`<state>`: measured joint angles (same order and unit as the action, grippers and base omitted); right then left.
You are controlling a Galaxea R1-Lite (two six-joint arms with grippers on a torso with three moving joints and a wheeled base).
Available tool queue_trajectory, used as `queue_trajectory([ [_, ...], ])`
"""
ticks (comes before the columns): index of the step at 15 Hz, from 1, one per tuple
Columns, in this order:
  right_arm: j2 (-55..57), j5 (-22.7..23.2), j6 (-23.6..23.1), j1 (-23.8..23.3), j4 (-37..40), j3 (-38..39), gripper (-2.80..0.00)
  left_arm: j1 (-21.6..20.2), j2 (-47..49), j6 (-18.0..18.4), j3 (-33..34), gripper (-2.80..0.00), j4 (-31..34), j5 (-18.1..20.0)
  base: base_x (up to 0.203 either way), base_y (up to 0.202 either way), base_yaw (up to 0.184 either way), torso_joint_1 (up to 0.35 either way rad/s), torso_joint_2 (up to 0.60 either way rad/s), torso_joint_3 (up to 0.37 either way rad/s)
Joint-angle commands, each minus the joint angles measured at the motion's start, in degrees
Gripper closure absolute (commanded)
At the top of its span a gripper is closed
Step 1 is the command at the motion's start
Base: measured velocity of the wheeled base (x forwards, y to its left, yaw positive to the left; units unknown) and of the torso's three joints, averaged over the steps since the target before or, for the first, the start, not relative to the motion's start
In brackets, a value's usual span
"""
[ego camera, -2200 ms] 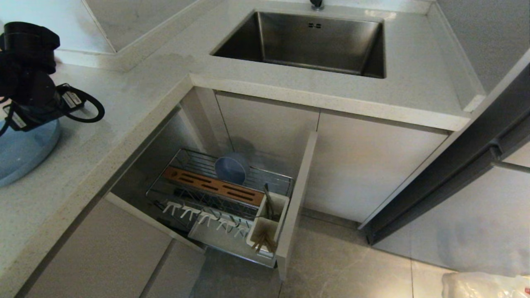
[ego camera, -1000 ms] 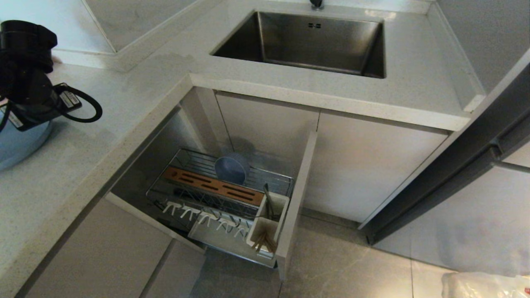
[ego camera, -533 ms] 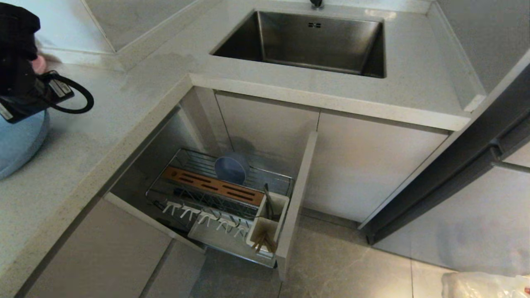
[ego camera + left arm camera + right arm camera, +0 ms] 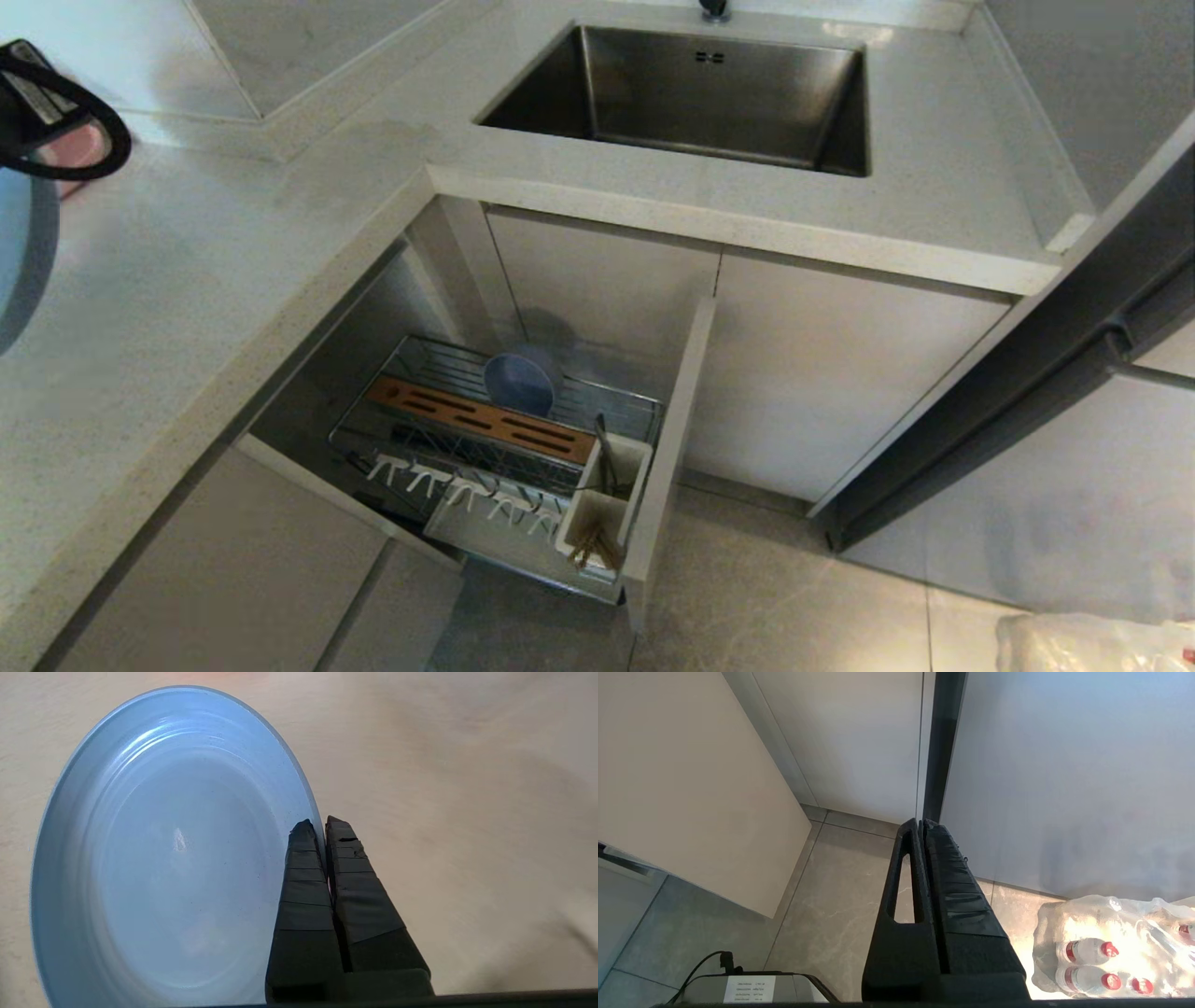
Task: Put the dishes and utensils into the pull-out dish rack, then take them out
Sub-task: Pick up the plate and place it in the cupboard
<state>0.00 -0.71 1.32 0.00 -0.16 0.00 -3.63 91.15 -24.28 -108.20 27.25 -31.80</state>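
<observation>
At the far left edge of the pale speckled stone worktop (image 4: 233, 271), the left gripper (image 4: 318, 828) has its black ridged fingers (image 4: 303, 877) pressed together on the rim of the wide, shallow pale-blue plate (image 4: 173, 858), one finger inside the rim and one outside. The plate hangs tilted on edge, clear of the worktop; a pinch at the rim probably suits a thin dish that has to go upright between prongs. In the head view only a sliver of the plate (image 4: 21, 252) shows at the picture's left border, under a black cable loop (image 4: 65, 121) of the left arm.

Below the worktop, the chrome wire pull-out dish rack (image 4: 495, 457) stands drawn out, its beige front panel (image 4: 667, 448) to the right. The small matte pale-blue round bowl (image 4: 523, 381) leans on edge behind the slotted brown wooden bar (image 4: 481, 420). The white plastic prongs (image 4: 457, 485) in front carry nothing. In the white utensil cup (image 4: 602, 509), the thin light-brown wooden chopsticks (image 4: 593, 551) fill the near compartment and the slim silver metal utensil (image 4: 605, 457) stands in the far one. Judging from that, the plate looks like the last piece to load.

The right gripper (image 4: 920, 823) hangs over the grey tiled floor (image 4: 840, 905) beside a pack of water bottles (image 4: 1111, 947), fingers closed on nothing.
</observation>
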Motion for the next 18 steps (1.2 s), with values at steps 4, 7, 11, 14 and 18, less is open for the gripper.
queue_trajectory([
  [4,0.04,0.00,0.00,0.00,-0.02,0.00,0.00,3.72,-7.30,0.57,2.15,0.00,-0.31,1.64,0.000,0.000,0.000,0.000,0.00,0.000],
  [7,0.04,0.00,0.00,0.00,-0.02,0.00,0.00,9.00,-9.08,0.51,2.00,0.00,-0.55,2.56,0.000,0.000,0.000,0.000,0.00,0.000],
  [11,0.02,0.00,0.00,0.00,-0.02,0.00,0.00,17.06,-12.51,-2.88,3.74,0.00,-0.69,2.63,0.000,0.000,0.000,0.000,0.00,0.000],
  [14,0.09,0.00,0.00,0.00,-0.02,0.00,0.00,24.27,-14.92,-4.37,6.48,0.00,-2.27,2.71,0.000,0.000,0.000,0.000,0.00,0.000],
  [18,0.09,0.00,0.00,0.00,-0.02,0.00,0.00,32.05,-15.00,-9.16,7.14,0.00,-11.42,2.58,0.000,0.000,0.000,0.000,0.00,0.000],
])
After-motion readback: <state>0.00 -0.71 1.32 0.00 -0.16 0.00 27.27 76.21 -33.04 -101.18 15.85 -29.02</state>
